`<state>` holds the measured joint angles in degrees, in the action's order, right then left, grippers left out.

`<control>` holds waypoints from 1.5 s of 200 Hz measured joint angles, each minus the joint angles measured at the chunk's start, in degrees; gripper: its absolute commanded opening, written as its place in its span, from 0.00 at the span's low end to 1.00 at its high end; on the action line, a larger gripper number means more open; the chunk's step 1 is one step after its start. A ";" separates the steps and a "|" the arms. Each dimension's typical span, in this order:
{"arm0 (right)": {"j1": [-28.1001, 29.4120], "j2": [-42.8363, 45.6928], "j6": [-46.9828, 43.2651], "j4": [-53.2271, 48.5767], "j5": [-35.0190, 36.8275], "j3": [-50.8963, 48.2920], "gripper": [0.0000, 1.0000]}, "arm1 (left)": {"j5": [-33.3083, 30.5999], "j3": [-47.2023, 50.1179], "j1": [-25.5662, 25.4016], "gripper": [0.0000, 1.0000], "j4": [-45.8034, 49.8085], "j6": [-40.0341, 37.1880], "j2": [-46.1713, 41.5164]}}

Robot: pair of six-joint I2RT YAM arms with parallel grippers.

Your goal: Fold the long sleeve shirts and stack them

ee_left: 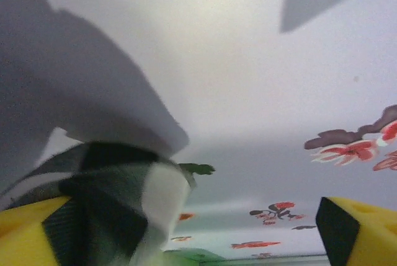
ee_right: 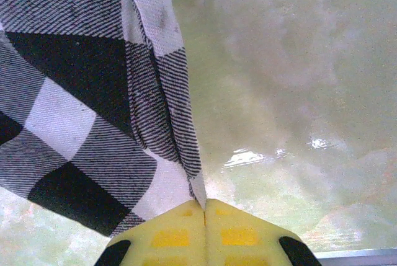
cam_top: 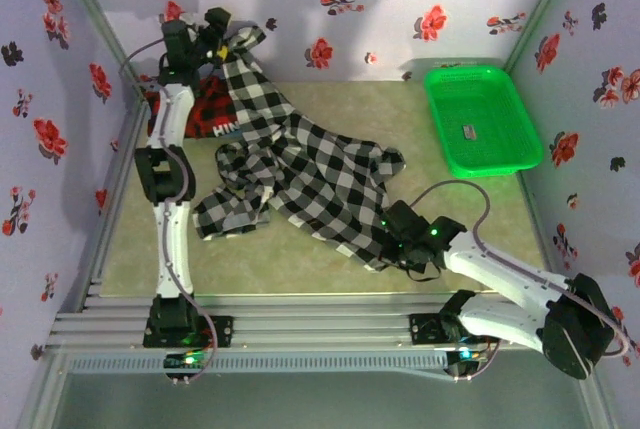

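The black-and-white checked shirt (cam_top: 310, 174) lies crumpled across the middle of the table, with one end drawn up toward the back left. There my left gripper (cam_top: 222, 44) is raised near the wall. In the left wrist view its jaws (ee_left: 198, 232) stand wide open, and a blurred fold of the checked shirt (ee_left: 111, 198) still lies against the left finger (ee_left: 28, 235). My right gripper (cam_top: 388, 239) is low at the shirt's near right edge. It is shut (ee_right: 205, 207) on a thin hem of the checked cloth (ee_right: 80, 92). The red-and-black plaid shirt (cam_top: 212, 111) lies folded at the back left, partly under the left arm.
A green plastic basket (cam_top: 482, 119) stands at the back right. Flowered walls close in the table on three sides. Bare green table surface (cam_top: 330, 269) shows along the front and between the shirt and the basket.
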<state>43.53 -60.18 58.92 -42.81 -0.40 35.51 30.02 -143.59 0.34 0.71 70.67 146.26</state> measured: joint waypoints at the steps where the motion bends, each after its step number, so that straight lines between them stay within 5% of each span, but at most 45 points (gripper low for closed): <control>1: -0.04 0.02 0.00 0.00 0.00 0.00 0.01 | 0.07 0.90 0.11 1.00 0.28 -0.17 -0.61; 34: -1.97 -0.15 -1.49 -0.39 -0.24 0.46 0.07 | 0.28 19.10 1.07 1.00 12.59 -14.56 -20.98; 75: -5.92 -1.01 -5.07 -1.09 -0.81 2.60 0.46 | -3.48 39.28 1.07 1.00 24.02 -30.62 -58.21; 107: -6.69 -0.96 -6.40 -1.49 -1.40 4.46 0.52 | -8.85 59.30 -0.72 1.00 35.98 -37.97 -77.96; 166: -2.91 1.46 -4.39 -3.37 -5.16 4.70 0.57 | -17.86 87.23 -18.64 0.98 56.26 -38.16 -79.38; 255: 2.34 -3.52 1.64 5.75 -6.25 -2.38 0.56 | -25.64 96.24 -18.97 0.89 49.18 -37.18 -72.59; 300: 2.51 -5.75 3.56 11.26 -5.09 -3.65 0.51 | -26.84 99.51 -16.37 0.61 40.35 -39.28 -64.87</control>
<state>46.04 -65.93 62.48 -31.55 -5.50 31.86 3.18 -44.07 -16.03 41.06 31.40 81.38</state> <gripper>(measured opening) 0.540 0.712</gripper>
